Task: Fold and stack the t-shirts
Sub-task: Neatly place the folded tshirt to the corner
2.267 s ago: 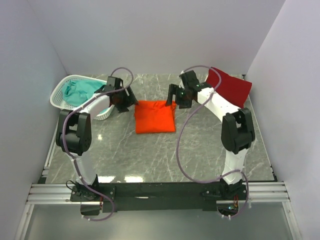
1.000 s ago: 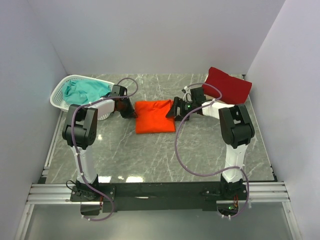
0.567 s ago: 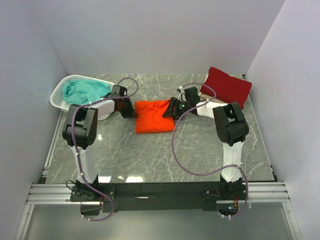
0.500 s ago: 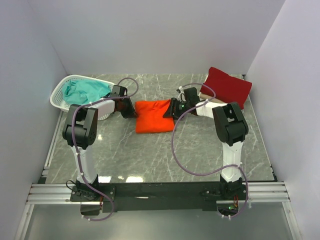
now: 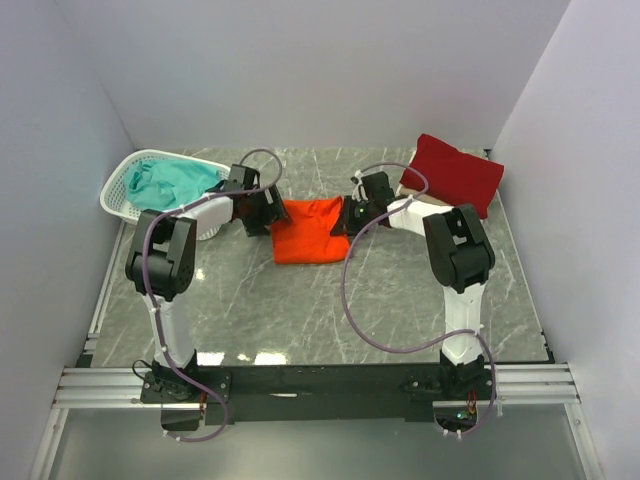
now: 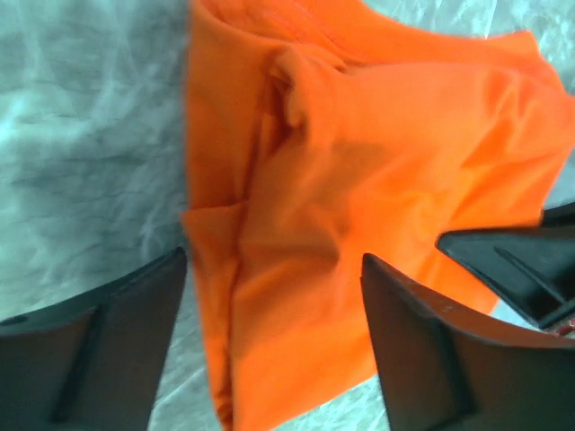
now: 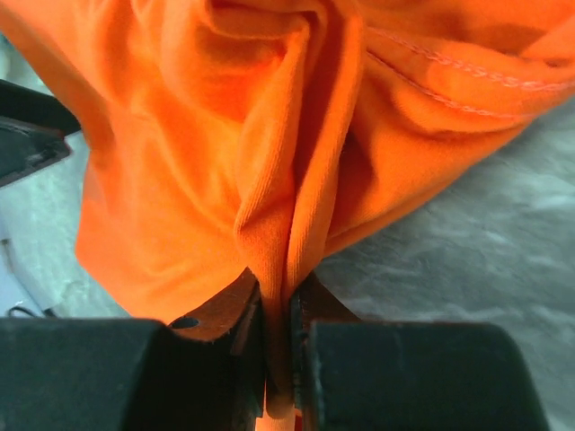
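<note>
A folded bright orange t-shirt lies mid-table between my two grippers. My left gripper is at its left edge and stands open, its fingers either side of the orange cloth without pinching it. On the shirt's right edge my right gripper is shut on a bunched fold of the orange t-shirt, the fold squeezed between the pads. Folded at the back right lies a dark red t-shirt. A teal t-shirt lies crumpled in the basket.
The white lattice basket stands at the back left, close to the left arm. Walls close in the table on the left, back and right. The marbled table top stretches bare toward the arm bases.
My left gripper has opened and let go of the orange shirt's left edge. My right gripper has moved in and closed on the right edge. The shirt is about as wide as before.
</note>
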Robot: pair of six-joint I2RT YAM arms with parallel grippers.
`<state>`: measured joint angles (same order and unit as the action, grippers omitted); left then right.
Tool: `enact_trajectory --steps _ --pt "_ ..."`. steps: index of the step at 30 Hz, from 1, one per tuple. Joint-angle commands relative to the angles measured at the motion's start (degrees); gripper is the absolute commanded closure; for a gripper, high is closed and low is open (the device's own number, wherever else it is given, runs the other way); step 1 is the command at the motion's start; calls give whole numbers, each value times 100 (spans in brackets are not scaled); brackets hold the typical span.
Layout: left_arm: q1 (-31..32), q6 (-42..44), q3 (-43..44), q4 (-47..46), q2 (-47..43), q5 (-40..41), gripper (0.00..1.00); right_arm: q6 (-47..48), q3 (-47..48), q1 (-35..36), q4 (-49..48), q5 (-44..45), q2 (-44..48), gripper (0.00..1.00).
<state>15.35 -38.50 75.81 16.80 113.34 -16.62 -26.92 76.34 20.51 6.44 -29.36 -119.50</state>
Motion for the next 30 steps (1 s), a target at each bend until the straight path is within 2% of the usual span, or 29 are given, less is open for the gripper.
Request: enact_trajectory --steps 1,7,16,30 --pt "-59 167 241 438 -390 256 12 450 364 41 628 563 594 100" --pt "-59 106 154 447 -882 89 1 977 996 14 1665 1222 788 100" --pt "-59 71 -470 368 -1551 71 1 1663 2710 -91 3257 2513 305 100" --pt "-59 -79 -1252 131 -1798 36 1 2103 4442 -557 4032 3200 -398 100"
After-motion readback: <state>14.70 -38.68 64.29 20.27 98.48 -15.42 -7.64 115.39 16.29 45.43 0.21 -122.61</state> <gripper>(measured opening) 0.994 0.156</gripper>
